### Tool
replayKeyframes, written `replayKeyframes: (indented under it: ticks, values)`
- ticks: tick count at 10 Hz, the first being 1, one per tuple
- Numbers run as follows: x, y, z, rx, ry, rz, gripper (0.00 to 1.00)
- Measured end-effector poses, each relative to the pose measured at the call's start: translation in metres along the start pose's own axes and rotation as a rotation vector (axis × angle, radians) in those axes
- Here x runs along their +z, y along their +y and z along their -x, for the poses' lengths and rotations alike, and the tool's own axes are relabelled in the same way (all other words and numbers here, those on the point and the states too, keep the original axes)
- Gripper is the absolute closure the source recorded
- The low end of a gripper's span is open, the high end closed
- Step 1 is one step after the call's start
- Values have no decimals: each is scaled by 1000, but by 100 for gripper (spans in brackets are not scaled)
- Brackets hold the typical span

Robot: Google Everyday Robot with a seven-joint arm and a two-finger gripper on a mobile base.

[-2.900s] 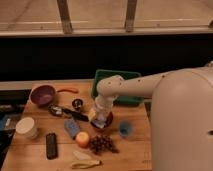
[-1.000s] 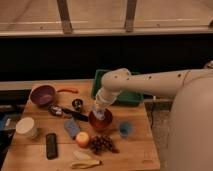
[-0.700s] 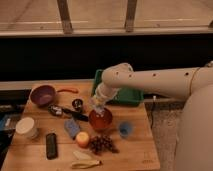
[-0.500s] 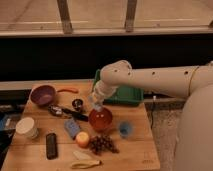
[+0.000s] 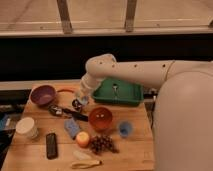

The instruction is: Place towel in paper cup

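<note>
A white paper cup (image 5: 26,127) stands near the table's front left. A folded blue cloth-like piece (image 5: 72,127), perhaps the towel, lies flat in the middle of the table, in front of the gripper. My gripper (image 5: 79,101) hangs high over the table's middle back, between the purple bowl (image 5: 43,95) and the green tray (image 5: 119,92), well above a small dark round object. It is well to the right of and behind the paper cup. I cannot see anything held in it.
An orange bowl (image 5: 100,118), a small blue cup (image 5: 125,129), an apple (image 5: 82,139), grapes (image 5: 102,145), a banana peel (image 5: 85,161), a black remote (image 5: 51,145) and a dark utensil (image 5: 67,113) lie on the wooden table (image 5: 135,155). A blue object (image 5: 4,121) sits at the left edge.
The arm has swung left and back, from over the orange bowl to the spot between the purple bowl and the green tray. The objects on the table have not moved.
</note>
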Motion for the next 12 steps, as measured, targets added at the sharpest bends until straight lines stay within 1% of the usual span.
replayKeyframes:
  ticks: [2,4,5,9,10,12]
  values:
    - [21,36,35,-107,13,94,100]
    - [31,64,52,-188,19,160,100]
    - [32,67,54,-196,17,167,100]
    - [32,67,53,-200,20,163,100]
    - [35,69,54,-217,24,159,100]
    - [48,95,56,-283,33,151,100]
